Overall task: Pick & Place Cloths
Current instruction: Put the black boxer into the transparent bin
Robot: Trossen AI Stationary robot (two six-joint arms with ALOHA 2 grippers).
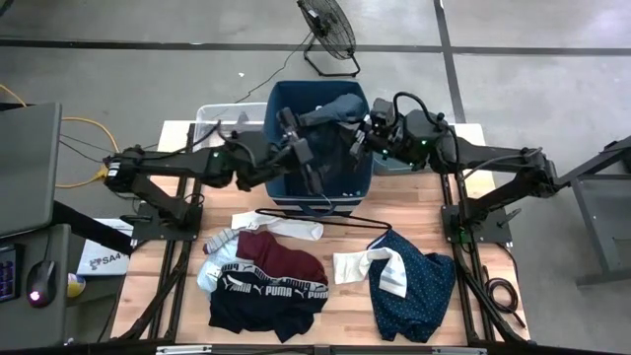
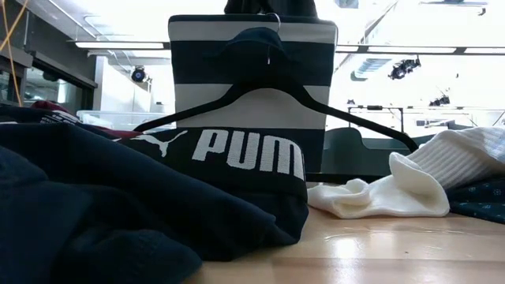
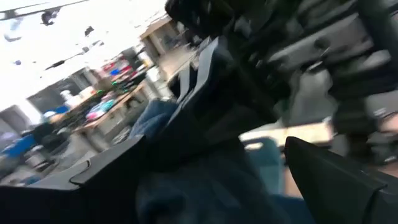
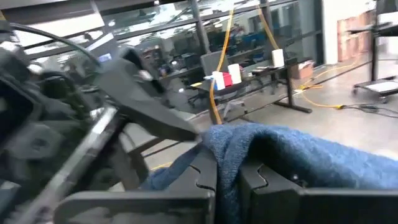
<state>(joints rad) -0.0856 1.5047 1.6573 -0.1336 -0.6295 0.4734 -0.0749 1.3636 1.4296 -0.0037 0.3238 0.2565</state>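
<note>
A blue cloth [image 1: 333, 108] hangs over the blue bin [image 1: 320, 182] at the table's far middle, with my right gripper [image 4: 227, 186] shut on it, reaching in from the right. From the left, my left gripper [image 3: 217, 180] is over the bin, open wide, with the cloth's other end [image 3: 205, 186] between its spread fingers. On the near table lie a black PUMA-banded cloth [image 1: 266, 296], a maroon one [image 1: 286, 258], a navy dotted one [image 1: 419, 286], white ones [image 1: 370, 266] and a pale blue-grey one [image 1: 210, 273]. My left gripper has its fingers [image 3: 336, 168] on either side of the blue cloth; whether they touch it, I cannot tell. My right gripper pinches a bunched part of the blue cloth [image 4: 225, 152] between its two fingers, coming level from the table's right. The cloth drapes over one finger [image 4: 298, 155], clear of the table, above the bin.
A thin black wire hanger [image 1: 325, 219] lies just in front of the bin. A clear plastic tub [image 1: 222, 123] stands left of the bin. The two grippers are close together over the bin. A fan [image 1: 330, 35] stands on the floor beyond the table.
</note>
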